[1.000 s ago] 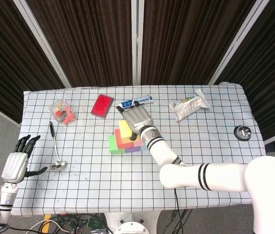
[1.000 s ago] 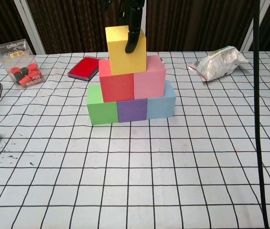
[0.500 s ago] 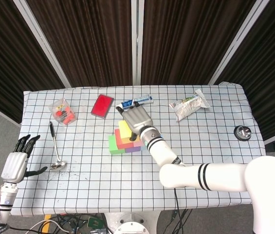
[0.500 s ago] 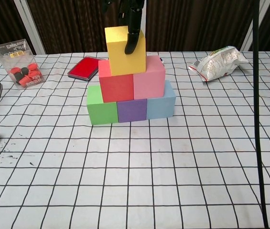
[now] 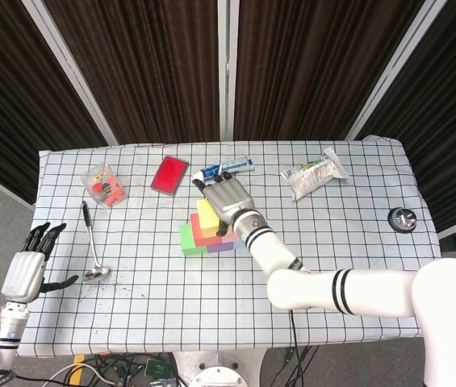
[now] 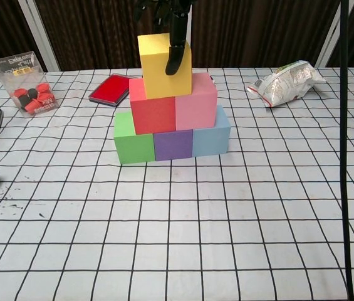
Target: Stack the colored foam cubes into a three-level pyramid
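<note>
The foam pyramid stands mid-table: green cube [image 6: 133,141], purple cube [image 6: 173,145] and blue cube [image 6: 212,138] form the base. Red cube [image 6: 153,113] and pink cube [image 6: 197,103] sit on them, and the yellow cube [image 6: 156,70] [image 5: 206,212] is on top. My right hand [image 5: 228,199] [image 6: 169,22] reaches down over the yellow cube and is letting go of it, one finger [image 6: 175,54] lying against its front face, the others hidden behind. My left hand [image 5: 27,270] is at the table's left edge, fingers apart, holding nothing.
A clear box of red pieces [image 6: 28,84] and a flat red case [image 6: 109,89] lie back left. A spoon [image 5: 92,242] lies at the left. A snack bag [image 6: 286,81], a tube [image 5: 228,168] and a small metal dish [image 5: 403,218] lie right and behind. A black cable [image 6: 343,157] hangs at right.
The right hand has shifted very slightly at the yellow cube, its front finger a touch lower. The cubes and the left hand have not moved.
</note>
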{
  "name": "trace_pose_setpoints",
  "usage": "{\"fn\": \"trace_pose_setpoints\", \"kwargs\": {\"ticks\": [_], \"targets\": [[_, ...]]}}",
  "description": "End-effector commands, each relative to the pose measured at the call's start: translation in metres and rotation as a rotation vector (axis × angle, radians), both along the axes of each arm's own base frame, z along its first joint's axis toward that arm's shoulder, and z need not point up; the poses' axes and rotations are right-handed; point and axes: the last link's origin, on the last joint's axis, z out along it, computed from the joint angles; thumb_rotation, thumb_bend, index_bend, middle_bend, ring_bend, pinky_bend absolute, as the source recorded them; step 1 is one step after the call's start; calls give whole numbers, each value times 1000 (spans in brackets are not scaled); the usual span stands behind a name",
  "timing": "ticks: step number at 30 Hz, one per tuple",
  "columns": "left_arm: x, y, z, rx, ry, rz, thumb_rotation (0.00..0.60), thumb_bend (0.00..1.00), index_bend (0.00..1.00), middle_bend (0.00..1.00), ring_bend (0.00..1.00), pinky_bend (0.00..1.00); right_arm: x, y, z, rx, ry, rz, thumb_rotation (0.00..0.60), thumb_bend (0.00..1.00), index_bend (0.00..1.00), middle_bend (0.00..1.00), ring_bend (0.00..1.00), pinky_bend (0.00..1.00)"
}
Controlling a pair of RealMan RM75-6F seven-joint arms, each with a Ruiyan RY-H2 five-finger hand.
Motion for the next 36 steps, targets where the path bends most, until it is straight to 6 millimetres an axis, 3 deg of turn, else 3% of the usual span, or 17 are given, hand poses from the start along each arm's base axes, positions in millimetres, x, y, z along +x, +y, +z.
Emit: {"fn": "trace_pose_setpoints", "kwargs": {"ticks": [1, 4, 8, 10, 13, 18, 26, 30, 36], "targets": [[0, 0, 0, -1, 0, -1, 600, 0, 71, 112, 0, 58, 0, 1, 7, 4, -16, 1, 600, 0, 0, 225, 32, 0], [1, 0, 0, -3, 2, -4, 600, 0, 71, 112, 0, 58, -3, 5, 22, -3, -29, 10, 600, 0, 0, 138, 2, 0], [1, 0, 1, 1, -1, -2, 600, 0, 71, 112, 0, 59, -25, 14, 55, -70, -35, 25, 600, 0, 0, 31, 0, 0], [1, 1, 2, 7, -5, 3, 600, 0, 71, 112, 0, 58, -47, 21, 77, -148, -18, 42, 600, 0, 0, 8, 0, 0], [2, 1, 6, 25, -11, 7, 600, 0, 71, 112, 0, 59, -97, 41, 107, -288, 22, 43, 600, 0, 0, 0, 0, 0], [5, 2, 11, 51, 0, 9, 600, 0, 71, 112, 0, 62, -178, 83, 129, -446, 48, 6, 600, 0, 0, 0, 0, 0], [3, -8, 16, 75, 32, 34, 600, 0, 71, 112, 0, 64, -290, 151, 129, -612, -20, -91, 600, 0, 0, 0, 0, 0], [0, -16, 17, 70, 49, 42, 600, 0, 71, 110, 0, 66, -326, 175, 123, -669, -51, -115, 600, 0, 0, 0, 0, 0], [-3, -33, 14, 64, 31, 62, 600, 0, 71, 109, 0, 67, -354, 198, 114, -750, -41, -60, 600, 0, 0, 0, 0, 0]]}}
